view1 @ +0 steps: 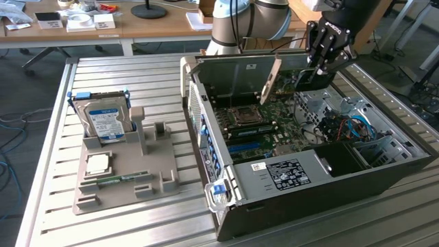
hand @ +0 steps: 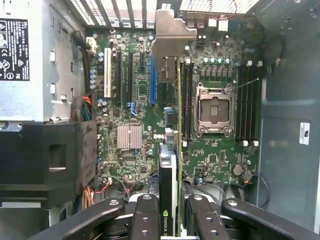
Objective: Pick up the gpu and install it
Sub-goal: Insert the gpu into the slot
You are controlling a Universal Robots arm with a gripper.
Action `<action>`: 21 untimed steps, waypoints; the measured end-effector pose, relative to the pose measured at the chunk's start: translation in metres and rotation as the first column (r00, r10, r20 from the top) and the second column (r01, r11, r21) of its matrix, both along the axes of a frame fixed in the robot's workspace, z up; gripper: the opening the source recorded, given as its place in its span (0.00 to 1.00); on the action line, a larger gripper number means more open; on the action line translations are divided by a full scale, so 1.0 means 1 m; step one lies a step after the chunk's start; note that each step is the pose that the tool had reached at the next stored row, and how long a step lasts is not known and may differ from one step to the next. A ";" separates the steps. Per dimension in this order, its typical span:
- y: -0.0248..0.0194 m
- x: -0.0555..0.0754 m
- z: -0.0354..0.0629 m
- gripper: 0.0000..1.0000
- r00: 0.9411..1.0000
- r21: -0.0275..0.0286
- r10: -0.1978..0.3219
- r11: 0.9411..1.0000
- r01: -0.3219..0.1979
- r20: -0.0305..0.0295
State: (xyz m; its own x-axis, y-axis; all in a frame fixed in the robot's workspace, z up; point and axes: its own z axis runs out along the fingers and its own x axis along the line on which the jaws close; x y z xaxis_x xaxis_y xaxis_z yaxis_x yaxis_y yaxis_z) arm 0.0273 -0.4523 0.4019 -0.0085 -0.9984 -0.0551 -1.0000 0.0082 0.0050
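Observation:
The gpu (view1: 285, 81), a dark board with a pale metal bracket, hangs inside the open computer case (view1: 343, 175) near its back wall. My gripper (view1: 319, 71) is shut on the board's end opposite the bracket. In the wrist view the gpu (hand: 171, 165) appears edge-on between my black fingers (hand: 145, 217), its bracket (hand: 172, 32) far from me. It stands above the green motherboard (hand: 220, 150), next to the blue slot (hand: 153, 82). I cannot tell whether its edge touches a slot.
A grey fixture tray (view1: 154, 188) on the slatted metal table holds an upright hard drive (view1: 104, 119), a processor (view1: 98, 164) and a memory stick (view1: 122, 179). Inside the case are the processor socket (hand: 215, 110), a silver-grey power supply (view1: 288, 174) and cable bundles (view1: 346, 128).

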 end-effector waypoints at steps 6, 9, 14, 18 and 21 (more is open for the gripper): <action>0.0000 0.000 -0.0006 0.27 1.000 0.000 0.000 1.000 0.000 0.001; 0.0000 0.000 -0.0006 0.27 1.000 0.000 0.000 1.000 0.000 0.001; 0.0000 -0.003 -0.0016 0.27 1.000 0.000 0.000 1.000 0.000 0.002; -0.0001 -0.008 -0.0066 0.27 1.000 0.000 0.000 1.000 0.000 0.011; -0.0001 -0.011 -0.0109 0.27 1.000 0.000 0.000 1.000 0.000 0.015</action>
